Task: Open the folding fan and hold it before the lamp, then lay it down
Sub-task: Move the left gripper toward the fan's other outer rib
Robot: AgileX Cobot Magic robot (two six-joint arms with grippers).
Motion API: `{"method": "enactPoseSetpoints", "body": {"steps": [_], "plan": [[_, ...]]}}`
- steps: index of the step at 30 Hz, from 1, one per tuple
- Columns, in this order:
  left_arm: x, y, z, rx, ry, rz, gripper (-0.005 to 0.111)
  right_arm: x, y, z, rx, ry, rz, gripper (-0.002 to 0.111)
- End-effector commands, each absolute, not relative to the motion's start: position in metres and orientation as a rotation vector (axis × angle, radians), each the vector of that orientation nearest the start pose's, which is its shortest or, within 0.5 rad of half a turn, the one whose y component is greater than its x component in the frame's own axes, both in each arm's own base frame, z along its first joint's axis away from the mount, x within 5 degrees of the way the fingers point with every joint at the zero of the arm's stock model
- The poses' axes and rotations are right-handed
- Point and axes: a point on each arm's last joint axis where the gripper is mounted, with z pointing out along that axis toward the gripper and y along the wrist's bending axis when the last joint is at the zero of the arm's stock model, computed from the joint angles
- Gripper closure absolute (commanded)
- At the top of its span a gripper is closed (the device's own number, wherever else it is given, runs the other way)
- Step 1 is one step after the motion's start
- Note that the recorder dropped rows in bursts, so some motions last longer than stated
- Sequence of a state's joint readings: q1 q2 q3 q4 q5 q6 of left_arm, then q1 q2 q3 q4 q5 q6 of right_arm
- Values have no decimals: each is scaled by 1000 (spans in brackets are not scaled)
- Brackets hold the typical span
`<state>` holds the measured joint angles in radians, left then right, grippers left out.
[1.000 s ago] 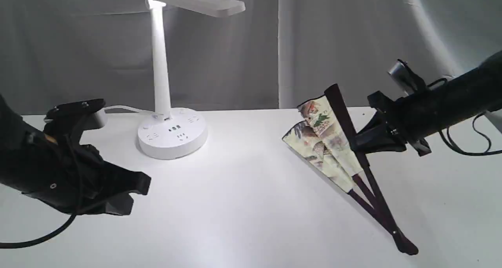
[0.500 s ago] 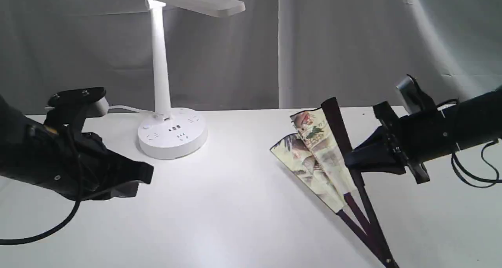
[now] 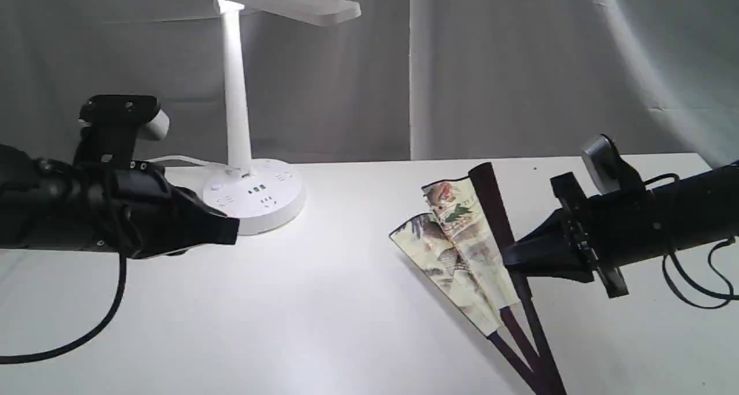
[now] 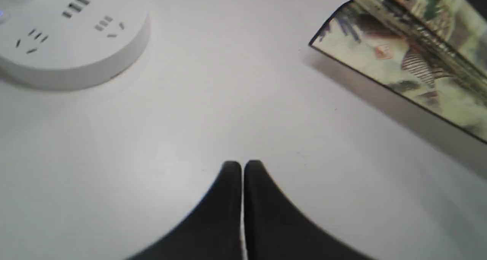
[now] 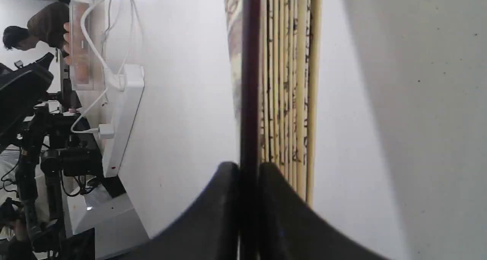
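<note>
Since a second ago the right arm has moved level and carried the folding fan (image 3: 462, 250) toward the exterior camera, so that its pivot end now drops out of the exterior view. Meanwhile the left arm has lifted and swung level, closer to the lamp's base.

The white table (image 3: 346, 314) lies under both pincers. The lamp (image 3: 236, 112) stands at the far side of it, lit, its round socket base just behind the tip of the left pincer (image 3: 232, 234) and well apart from the right pincer (image 3: 507, 257). In the left wrist view that base (image 4: 72, 43) sits ahead and off to one side of the left pincer (image 4: 242, 165).

The fan is only partly spread, a few painted pleats (image 4: 411, 62) fanned out on the side of the right pincer that faces the lamp. It stands tilted, its broad end up and away from the pivot. Whether its lower edge touches the table I cannot tell; a shadow lies beneath it.

The right pincer (image 5: 249, 169) is clamped narrowly on the fan's dark guard (image 5: 249, 81), with the stacked cream folds (image 5: 289, 81) just beside one finger. The left pincer is pressed fully together with nothing in it, held above the table, with bare table between it and the fan.

A white cord (image 3: 185, 161) runs from the lamp's base behind the left pincer.
</note>
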<state>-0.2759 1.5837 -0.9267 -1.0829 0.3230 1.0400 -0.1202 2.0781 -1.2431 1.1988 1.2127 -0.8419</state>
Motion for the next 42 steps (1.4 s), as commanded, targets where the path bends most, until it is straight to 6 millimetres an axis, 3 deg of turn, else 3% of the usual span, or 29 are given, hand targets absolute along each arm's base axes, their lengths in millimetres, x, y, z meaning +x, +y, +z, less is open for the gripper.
{"method": "enactPoseSetpoints", "body": {"steps": [1,4,8,11,13,17,21,24,26,34,42], "plan": [[305,-133,231,525,2204,-529,106,378,36,159,-52,2544,1504,108],[298,-151,232,608,2169,-504,106,378,36,159,-57,2545,1502,108],[297,-158,232,659,2137,-402,107,378,36,159,-65,2542,1500,108],[297,-158,232,590,2162,-439,107,378,36,159,-65,2542,1500,108],[293,-162,230,666,2171,-472,107,378,36,159,-66,2543,1499,108],[293,-171,234,591,2297,-631,107,378,36,159,-66,2543,1499,108],[297,-172,239,738,2458,-505,107,378,36,159,-66,2543,1499,108],[297,-173,239,1007,2414,-266,107,378,36,159,-66,2543,1499,108],[296,-179,239,1071,2358,-214,107,378,36,159,-66,2543,1499,108],[287,-207,236,1063,2182,-243,107,378,36,159,-66,2543,1499,108],[282,-198,209,712,2141,-318,107,378,36,159,-66,2543,1499,108]]}}
